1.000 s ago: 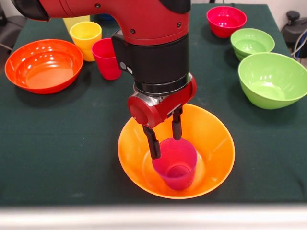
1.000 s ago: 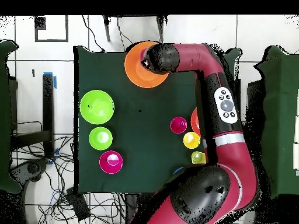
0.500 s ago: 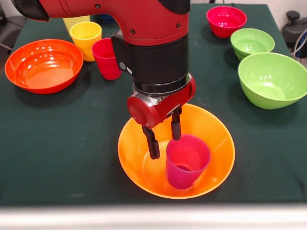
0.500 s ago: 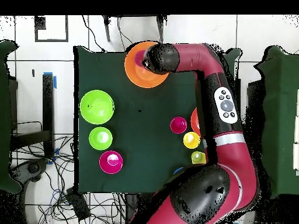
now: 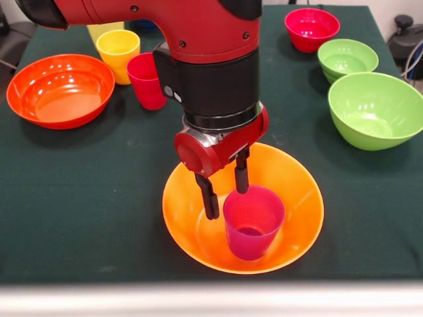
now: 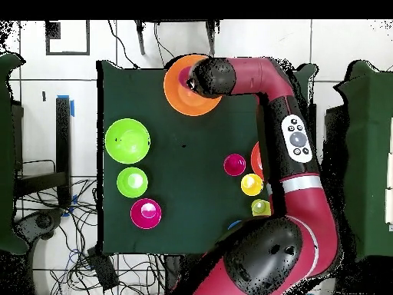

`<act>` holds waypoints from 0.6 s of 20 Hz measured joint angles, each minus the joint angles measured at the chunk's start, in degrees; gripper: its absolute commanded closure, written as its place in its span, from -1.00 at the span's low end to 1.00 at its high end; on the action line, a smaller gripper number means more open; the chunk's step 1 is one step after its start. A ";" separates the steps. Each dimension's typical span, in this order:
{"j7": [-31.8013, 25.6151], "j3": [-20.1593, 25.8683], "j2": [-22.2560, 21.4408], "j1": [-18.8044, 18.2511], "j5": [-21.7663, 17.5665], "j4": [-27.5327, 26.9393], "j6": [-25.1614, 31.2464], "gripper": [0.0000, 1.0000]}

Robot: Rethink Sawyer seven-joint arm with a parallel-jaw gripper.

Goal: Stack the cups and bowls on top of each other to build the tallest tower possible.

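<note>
The large yellow-orange bowl (image 5: 297,198) sits near the table's front edge. The purple ribbed cup (image 5: 253,223) stands upright inside it, mouth up. My gripper (image 5: 227,202) hangs open just above the bowl, at the cup's left. One finger (image 5: 209,201) is clear of the cup on its left. The other finger ends just behind the cup's rim. In the overhead view the arm's wrist covers the gripper and most of the cup, and only part of the bowl (image 6: 176,98) shows.
At the left stand an orange-red bowl (image 5: 59,89), a yellow-orange cup (image 5: 117,54), a pale yellow cup (image 5: 104,28) and a red-pink cup (image 5: 147,79). A large green bowl (image 5: 375,109), a small green bowl (image 5: 347,59) and a red-pink bowl (image 5: 311,28) are at the right.
The purple cup was between the fingers, leaning in the bowl. It has been let go and now stands upright a little to the right. The gripper has stayed at the same height.
</note>
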 measured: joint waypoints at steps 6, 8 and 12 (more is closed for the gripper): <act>0.00 -0.81 -4.00 -0.52 0.15 4.45 0.24 -1.00; 0.00 -1.36 -5.86 -0.65 0.36 6.21 0.49 -1.00; 0.00 -3.02 -12.07 -1.41 1.67 12.12 0.67 -1.00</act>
